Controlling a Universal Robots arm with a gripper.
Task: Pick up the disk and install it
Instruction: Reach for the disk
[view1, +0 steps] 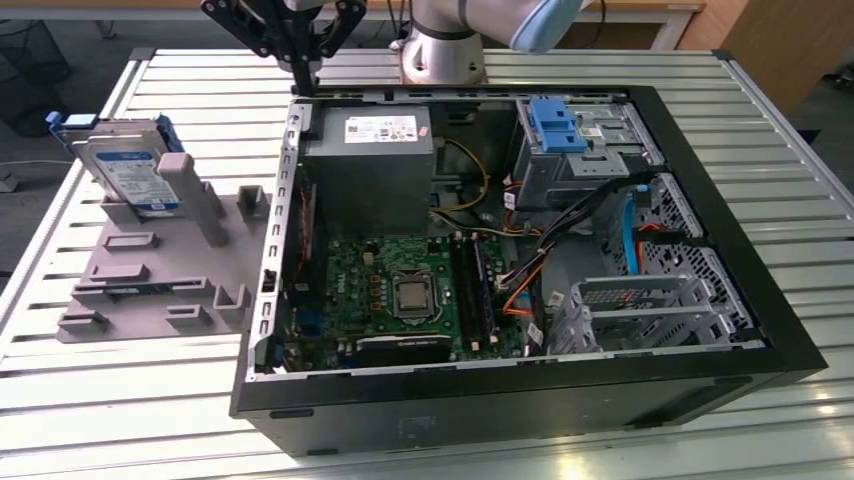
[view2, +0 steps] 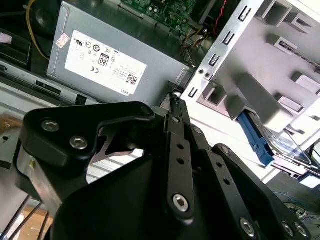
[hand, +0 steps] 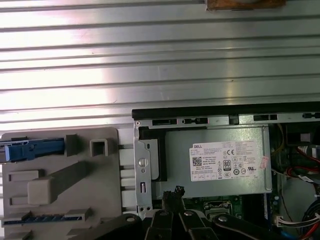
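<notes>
The gripper (view1: 306, 88) hangs over the PC case's (view1: 534, 395) rear rim by the PSU (view1: 367, 175), fingers pressed together, prob. on nothing. The disk (view1: 127, 172) stands on edge in a grey rack (view1: 174, 290) on the bench (view1: 120, 400), exterior view's left, slotted upright so its top stays graspable; open room above.

Bright, even light from overhead. The ribbed metal desk (view1: 134, 400) throws hard white glare at the exterior view's lower left and in bands across the first wrist view. The computer case (view1: 534, 400) interior lies in soft shadow, and the end effector (view2: 175, 100) shows nearly black.
</notes>
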